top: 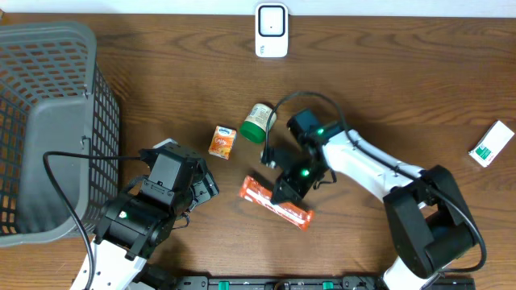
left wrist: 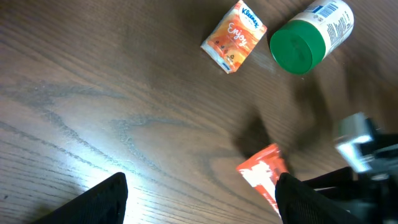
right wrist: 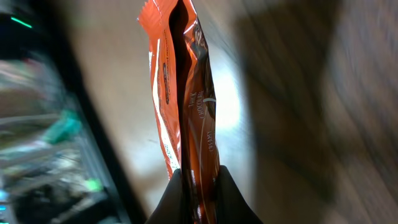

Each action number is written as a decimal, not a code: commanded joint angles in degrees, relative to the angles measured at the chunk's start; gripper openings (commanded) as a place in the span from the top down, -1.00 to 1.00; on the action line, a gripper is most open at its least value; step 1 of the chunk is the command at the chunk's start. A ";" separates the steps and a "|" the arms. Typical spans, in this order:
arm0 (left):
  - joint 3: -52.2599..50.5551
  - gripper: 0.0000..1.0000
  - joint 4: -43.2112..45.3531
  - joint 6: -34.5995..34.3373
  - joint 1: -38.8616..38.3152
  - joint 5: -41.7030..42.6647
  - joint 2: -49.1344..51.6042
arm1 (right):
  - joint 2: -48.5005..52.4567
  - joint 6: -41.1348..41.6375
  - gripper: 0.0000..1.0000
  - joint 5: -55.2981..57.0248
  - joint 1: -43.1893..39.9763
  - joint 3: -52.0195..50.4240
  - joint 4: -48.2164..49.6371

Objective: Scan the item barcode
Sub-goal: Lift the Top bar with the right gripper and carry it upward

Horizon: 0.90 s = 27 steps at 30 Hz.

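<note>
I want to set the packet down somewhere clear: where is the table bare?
Widest bare wood lies top right, between the scanner and the white box. A narrower strip runs between the basket and the tissue pack. Crowded in the middle: bottle, packet, left gripper, right gripper.

From overhead the right claw (top: 287,192) is covering the middle of the orange packet (top: 299,214), whose print is blurring past reading in the right wrist view, while the top edge is cutting off the green-capped bottle (left wrist: 311,34) in the left wrist view and the grey basket (top: 109,121) is running off the overhead picture's left side.
</note>
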 commanded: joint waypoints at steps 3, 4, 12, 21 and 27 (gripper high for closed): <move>-0.17 -0.53 -0.26 0.39 -0.13 -0.92 -0.26 | 0.50 2.29 0.98 -16.50 -4.17 3.45 -1.77; -0.17 -0.54 -0.26 0.39 -0.13 -0.92 -0.26 | 0.50 3.21 0.98 -18.58 -5.18 3.76 -1.86; -0.17 -0.53 -0.26 0.37 -0.13 -0.92 -0.26 | 0.50 8.37 0.97 -35.43 -15.91 4.39 -0.96; -0.17 -0.54 -0.26 0.37 -0.13 -0.92 -0.26 | 0.04 24.55 0.97 -38.23 -24.46 4.42 12.44; -0.17 -0.54 -0.26 0.37 -0.13 -0.92 -0.26 | -3.39 39.04 0.97 -31.43 -25.44 4.42 24.92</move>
